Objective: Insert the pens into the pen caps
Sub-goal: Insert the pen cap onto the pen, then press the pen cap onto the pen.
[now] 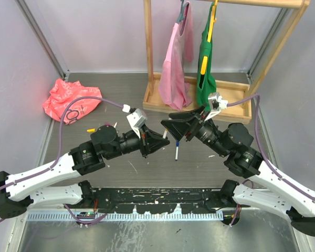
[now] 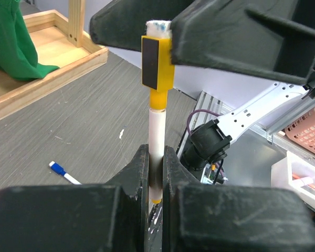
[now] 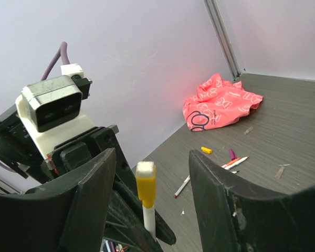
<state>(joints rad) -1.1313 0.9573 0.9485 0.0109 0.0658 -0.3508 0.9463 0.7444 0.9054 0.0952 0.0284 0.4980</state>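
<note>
Left hand point(image 2: 155, 157) clenches the yellow pen point(image 2: 156, 131), long axis pointing straight up; its yellow cap point(image 2: 157, 63) stands between the fingers of the released right hand point(image 3: 149, 157).

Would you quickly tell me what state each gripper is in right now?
Left gripper: closed on the yellow pen.
Right gripper: open, its fingers either side of the yellow cap.
</note>
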